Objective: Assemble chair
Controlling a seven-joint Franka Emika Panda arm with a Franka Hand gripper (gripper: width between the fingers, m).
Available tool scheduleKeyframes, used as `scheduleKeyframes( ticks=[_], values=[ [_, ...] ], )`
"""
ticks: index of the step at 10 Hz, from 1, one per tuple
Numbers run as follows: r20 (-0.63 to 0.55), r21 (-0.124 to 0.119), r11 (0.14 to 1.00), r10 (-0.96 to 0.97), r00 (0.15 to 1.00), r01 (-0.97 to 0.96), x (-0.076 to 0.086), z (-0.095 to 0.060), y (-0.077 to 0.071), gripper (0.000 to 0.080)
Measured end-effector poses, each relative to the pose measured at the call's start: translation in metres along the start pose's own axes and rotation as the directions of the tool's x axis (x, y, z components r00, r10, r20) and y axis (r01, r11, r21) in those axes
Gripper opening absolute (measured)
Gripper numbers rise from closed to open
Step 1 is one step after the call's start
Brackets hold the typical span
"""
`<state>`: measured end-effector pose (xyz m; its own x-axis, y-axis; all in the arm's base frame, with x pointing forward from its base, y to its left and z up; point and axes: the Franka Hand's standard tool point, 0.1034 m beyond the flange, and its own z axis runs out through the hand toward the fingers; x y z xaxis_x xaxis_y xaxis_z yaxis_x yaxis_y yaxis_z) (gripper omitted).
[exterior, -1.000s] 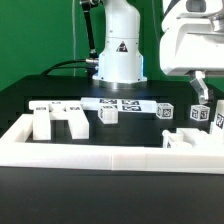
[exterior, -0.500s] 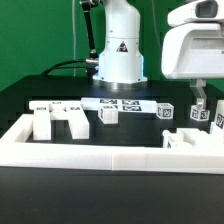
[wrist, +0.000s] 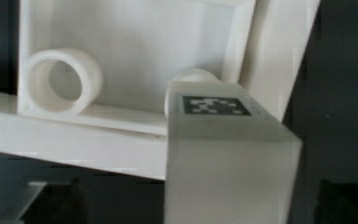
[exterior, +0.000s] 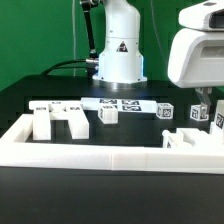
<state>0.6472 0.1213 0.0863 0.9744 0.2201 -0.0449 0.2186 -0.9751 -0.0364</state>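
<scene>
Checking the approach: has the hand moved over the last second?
Yes. The hand has turned at the wrist, but has barely shifted from its place.

Seemingly matt white plastic chair parts (exterior: 78, 120)

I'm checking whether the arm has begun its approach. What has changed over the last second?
The gripper turned at the wrist but barely shifted, staying above the tagged cubes at the exterior view's right. Its jaws stayed open; nothing was grasped or released. The white parts at the exterior view's left and the marker board did not move.
</scene>
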Motion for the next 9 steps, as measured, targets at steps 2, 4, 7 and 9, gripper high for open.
scheduleKeyframes(
  ticks=[2,4,7,9],
  values=[
    [-0.003,0.000,1.000,0.000,1.000,0.000,0.0006,0.0003,0.0001,0.0636],
    [-0.003,0.000,1.000,0.000,1.000,0.000,0.0007,0.0003,0.0001,0.0285],
    [-0.003,0.000,1.000,0.024,1.000,-0.024,0.0007,0.0004,0.0002,0.0288],
    [-0.003,0.001,0.993,0.117,0.993,-0.117,0.0007,0.0005,-0.0001,0.0288]
  ],
)
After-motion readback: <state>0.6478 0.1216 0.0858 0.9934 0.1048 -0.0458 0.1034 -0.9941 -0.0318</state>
